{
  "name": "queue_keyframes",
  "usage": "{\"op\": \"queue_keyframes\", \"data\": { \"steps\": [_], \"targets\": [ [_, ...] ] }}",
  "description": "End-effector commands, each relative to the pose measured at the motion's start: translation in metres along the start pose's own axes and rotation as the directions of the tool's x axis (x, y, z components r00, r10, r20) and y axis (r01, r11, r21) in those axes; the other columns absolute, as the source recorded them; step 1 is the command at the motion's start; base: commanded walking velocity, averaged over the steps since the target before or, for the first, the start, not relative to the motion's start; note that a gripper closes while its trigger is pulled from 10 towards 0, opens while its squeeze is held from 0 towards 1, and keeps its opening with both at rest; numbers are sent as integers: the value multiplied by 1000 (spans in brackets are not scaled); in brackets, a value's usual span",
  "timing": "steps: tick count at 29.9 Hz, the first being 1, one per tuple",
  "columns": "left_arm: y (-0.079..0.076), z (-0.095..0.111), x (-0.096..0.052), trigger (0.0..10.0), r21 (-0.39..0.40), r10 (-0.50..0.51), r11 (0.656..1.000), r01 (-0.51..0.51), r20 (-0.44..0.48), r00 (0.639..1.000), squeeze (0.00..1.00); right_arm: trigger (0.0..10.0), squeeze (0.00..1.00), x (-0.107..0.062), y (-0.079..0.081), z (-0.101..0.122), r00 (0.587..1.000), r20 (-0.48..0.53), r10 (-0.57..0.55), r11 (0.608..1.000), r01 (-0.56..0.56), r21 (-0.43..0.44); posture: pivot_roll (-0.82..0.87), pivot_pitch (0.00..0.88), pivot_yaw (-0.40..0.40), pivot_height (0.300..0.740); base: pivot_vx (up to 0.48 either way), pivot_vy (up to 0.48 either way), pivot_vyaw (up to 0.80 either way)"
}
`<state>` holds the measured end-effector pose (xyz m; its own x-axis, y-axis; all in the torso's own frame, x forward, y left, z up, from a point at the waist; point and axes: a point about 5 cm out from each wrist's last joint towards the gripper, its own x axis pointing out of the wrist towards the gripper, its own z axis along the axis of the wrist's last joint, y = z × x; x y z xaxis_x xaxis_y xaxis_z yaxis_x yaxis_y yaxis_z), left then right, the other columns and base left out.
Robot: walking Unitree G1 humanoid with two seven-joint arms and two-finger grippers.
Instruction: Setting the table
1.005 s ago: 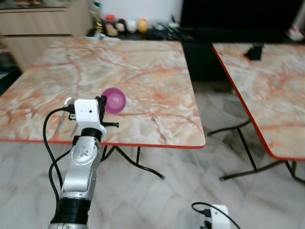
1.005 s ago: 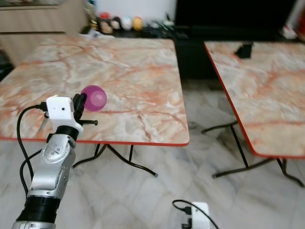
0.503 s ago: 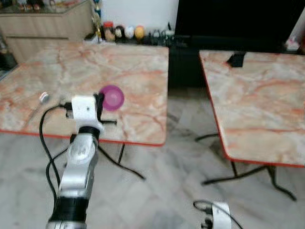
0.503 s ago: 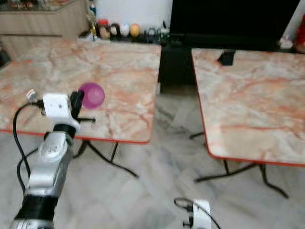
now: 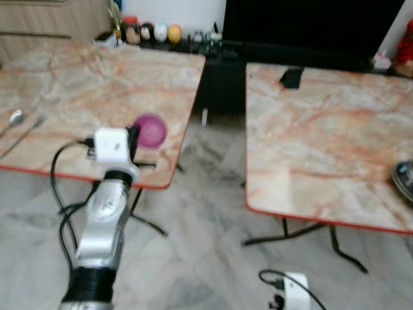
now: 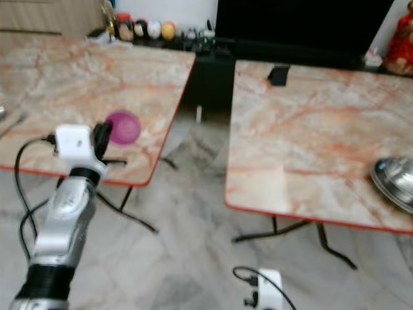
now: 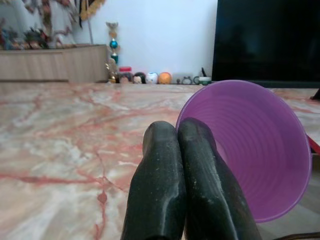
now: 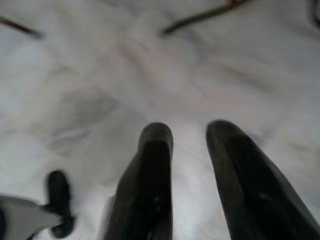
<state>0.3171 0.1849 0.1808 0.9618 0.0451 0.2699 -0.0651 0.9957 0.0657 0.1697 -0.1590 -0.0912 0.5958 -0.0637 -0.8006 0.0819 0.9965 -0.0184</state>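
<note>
My left gripper [image 5: 133, 137] is shut on the rim of a purple plastic bowl [image 5: 151, 130]. It holds the bowl on its side, just above the near right corner of the left marble table [image 5: 77, 77]. In the left wrist view the two black fingers [image 7: 165, 165] are pressed together on the bowl's [image 7: 250, 150] edge. A second marble table [image 5: 316, 135] stands to the right, with a metal bowl [image 6: 395, 179] at its right side. My right gripper [image 8: 189, 131] hangs low over the floor, open and with nothing between its fingers.
A spoon [image 5: 14, 118] and another utensil lie near the left table's front edge. A small black object [image 5: 292, 77] sits at the right table's far side. A tiled gap [image 5: 213, 161] separates the tables. A dark TV [image 5: 310, 26] and small ornaments [image 5: 155, 32] stand behind.
The camera has swung to the right: the left table slid leftward, the right table fills more of the view and the metal bowl appeared. My left gripper still holds the purple bowl.
</note>
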Motion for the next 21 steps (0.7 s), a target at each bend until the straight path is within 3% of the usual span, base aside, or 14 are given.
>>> {"op": "queue_keyframes", "data": {
  "steps": [1, 21],
  "targets": [
    [-9, 6, 3, 10000, -25, -27, 999, 28, 20, 999, 0, 10000, 0, 0, -10, -2, 1000, -7, -26, 1000, 26, -7, 26, 0, -16, 740, 0, -428, 0],
    [-5, 6, 3, 10000, -18, -15, 1000, 15, 17, 1000, 0, 10000, 0, 0, -11, -1, 1000, -8, -26, 1000, 26, -11, 33, 0, -25, 740, 0, -426, 0]
  ]
}}
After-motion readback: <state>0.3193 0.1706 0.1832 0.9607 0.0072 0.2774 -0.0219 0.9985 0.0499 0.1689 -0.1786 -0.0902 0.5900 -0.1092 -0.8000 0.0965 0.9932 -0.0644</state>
